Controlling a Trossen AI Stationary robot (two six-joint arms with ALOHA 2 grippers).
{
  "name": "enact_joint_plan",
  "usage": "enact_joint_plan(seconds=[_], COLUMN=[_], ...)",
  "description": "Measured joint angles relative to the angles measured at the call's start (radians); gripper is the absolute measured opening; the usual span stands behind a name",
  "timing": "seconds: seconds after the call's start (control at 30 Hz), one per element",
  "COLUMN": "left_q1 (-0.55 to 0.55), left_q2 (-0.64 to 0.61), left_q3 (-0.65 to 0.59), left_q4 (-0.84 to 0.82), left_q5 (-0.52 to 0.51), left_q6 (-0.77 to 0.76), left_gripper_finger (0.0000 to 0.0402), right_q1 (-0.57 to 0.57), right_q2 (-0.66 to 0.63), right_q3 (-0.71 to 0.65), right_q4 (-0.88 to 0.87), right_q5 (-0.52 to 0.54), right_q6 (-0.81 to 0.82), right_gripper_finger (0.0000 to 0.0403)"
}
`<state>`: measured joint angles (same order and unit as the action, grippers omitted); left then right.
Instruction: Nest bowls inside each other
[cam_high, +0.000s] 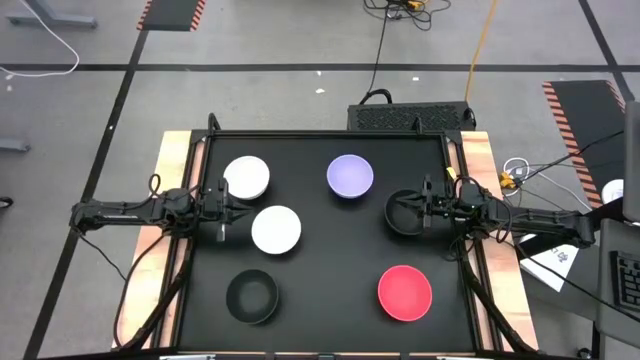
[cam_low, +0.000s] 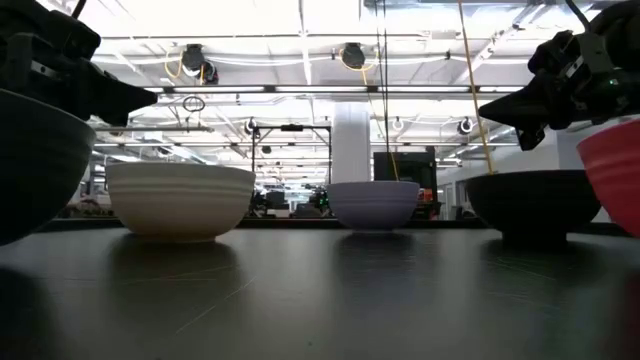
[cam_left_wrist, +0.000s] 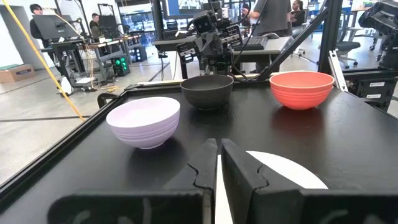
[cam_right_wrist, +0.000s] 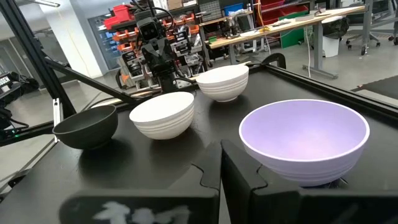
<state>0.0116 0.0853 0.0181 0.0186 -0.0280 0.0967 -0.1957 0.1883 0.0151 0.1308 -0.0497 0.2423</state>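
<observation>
Showing a black table (cam_high: 330, 300) with six bowls set apart, none nested. Far row: white bowl (cam_high: 246, 176), purple bowl (cam_high: 350, 176); middle: second white bowl (cam_high: 276, 228), black bowl (cam_high: 406, 212); near row: second black bowl (cam_high: 252, 296), red bowl (cam_high: 404, 292). Left gripper (cam_high: 222, 206) is shut between the two white bowls, holding nothing; right gripper (cam_high: 428, 208), fingers pressed together, grips the black bowl's rim.

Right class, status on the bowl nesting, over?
Left gripper shut between two white bowls, holding nothing. Right gripper shut beside a black bowl. All six bowls apart, none nested. Nothing blocking.
</observation>
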Motion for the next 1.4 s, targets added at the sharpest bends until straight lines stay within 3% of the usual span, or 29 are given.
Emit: enact_joint_plan(seconds=[0.5,0.77,1.4], left_q1=[0.0,0.0,0.0], left_q2=[0.0,0.0,0.0], left_q3=[0.0,0.0,0.0], left_q4=[0.005,0.091,0.166], left_q5=[0.0,0.002,0.027], left_q6=[-0.002,-0.166,-0.171], left_gripper_finger=[0.0026,0.0026,0.0026], right_q1=[0.0,0.0,0.0], right_q2=[0.0,0.0,0.0], right_q3=[0.0,0.0,0.0], right_q4=[0.0,0.0,0.089], right_q5=[0.0,0.0,-0.001], right_q6=[0.0,0.0,0.027], right_gripper_finger=[0.0,0.0,0.0])
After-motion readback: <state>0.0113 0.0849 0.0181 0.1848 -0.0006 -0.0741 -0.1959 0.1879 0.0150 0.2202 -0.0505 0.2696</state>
